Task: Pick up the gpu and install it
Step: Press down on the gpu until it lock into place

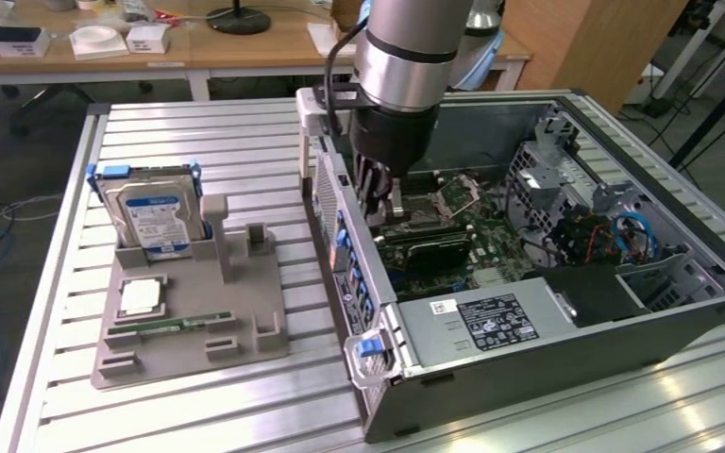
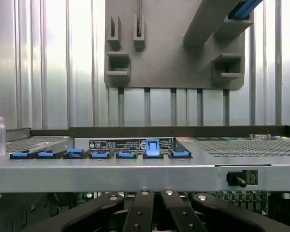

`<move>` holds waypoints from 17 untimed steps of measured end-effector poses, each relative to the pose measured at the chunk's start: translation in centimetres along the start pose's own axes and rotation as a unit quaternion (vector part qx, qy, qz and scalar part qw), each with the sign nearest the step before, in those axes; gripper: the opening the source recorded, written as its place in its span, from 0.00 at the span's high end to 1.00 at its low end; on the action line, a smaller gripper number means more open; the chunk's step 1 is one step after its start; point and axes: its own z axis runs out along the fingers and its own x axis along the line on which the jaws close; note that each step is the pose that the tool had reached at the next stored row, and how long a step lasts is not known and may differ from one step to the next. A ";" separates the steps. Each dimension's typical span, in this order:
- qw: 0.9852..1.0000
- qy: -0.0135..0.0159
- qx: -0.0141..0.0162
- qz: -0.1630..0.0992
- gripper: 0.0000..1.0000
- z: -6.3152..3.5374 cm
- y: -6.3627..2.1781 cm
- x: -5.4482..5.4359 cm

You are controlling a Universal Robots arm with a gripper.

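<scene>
While the arm reached down into the open computer case (image 1: 665, 326) lying on the slatted counter (image 1: 199, 406), the claw (image 1: 381, 196) sat low over the motherboard (image 1: 489, 247) beside the case's rear wall with its blue slot clips (image 2: 152, 148). Its black fingers (image 2: 137, 212) stood pressed close together, and they did not hold the gpu. Farther off, a gray fixture (image 1: 193, 321) carried a hard drive (image 1: 151, 219) and a memory stick (image 1: 171, 326).

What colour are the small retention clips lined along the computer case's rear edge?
Blue. The clips on the computer case show best in the wrist view.
</scene>
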 end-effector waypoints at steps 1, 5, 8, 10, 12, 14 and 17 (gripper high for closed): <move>1.000 0.000 0.000 0.000 0.89 0.01 0.02 0.0; 1.000 0.002 0.002 0.000 0.89 0.49 0.01 0.0; 1.000 0.003 0.002 0.000 0.89 0.44 -0.06 -0.1; 1.000 0.003 0.002 0.001 0.89 0.46 -0.17 -0.1; 1.000 0.001 0.004 0.001 0.89 0.60 -0.38 -0.1; 1.000 0.001 0.004 0.001 0.89 0.62 -0.47 -0.1; 1.000 -0.001 0.005 0.001 0.89 0.90 -1.05 -0.1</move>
